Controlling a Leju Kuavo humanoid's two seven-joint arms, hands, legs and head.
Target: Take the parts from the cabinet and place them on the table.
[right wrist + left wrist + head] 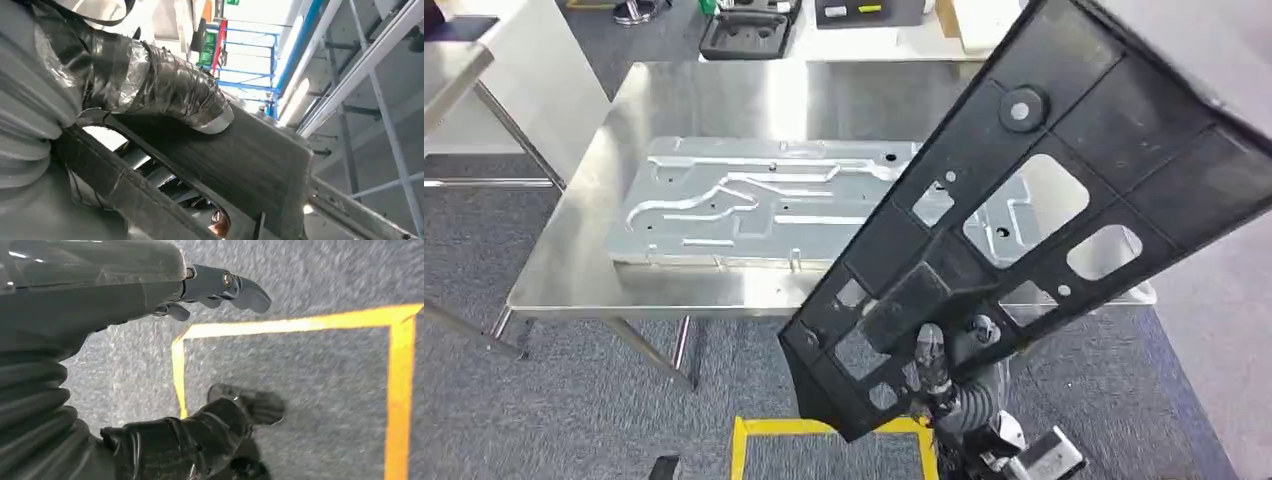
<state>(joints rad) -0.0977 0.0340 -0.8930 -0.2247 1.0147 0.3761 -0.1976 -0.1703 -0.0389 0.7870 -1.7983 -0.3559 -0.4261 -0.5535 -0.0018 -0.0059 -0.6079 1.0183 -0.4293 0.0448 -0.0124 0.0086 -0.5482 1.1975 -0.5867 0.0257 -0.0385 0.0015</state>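
Floor: grey carpet (pixel 554 400) throughout, marked with a yellow tape rectangle (pixel 320 322). A stainless steel tabletop (pixel 724 95) stands on metal legs (pixel 649 350), its surface reflecting overhead light. A second steel bench edge (pixel 449 75) sits to its left. Behind, a white surface (pixel 864 42) carries dark moulded cases (pixel 746 32). Overhead, the right wrist view shows grey roof beams (pixel 370 60), a long ceiling light (pixel 295 100) and a blue frame (pixel 250 60), possibly racking; detail is blurred.
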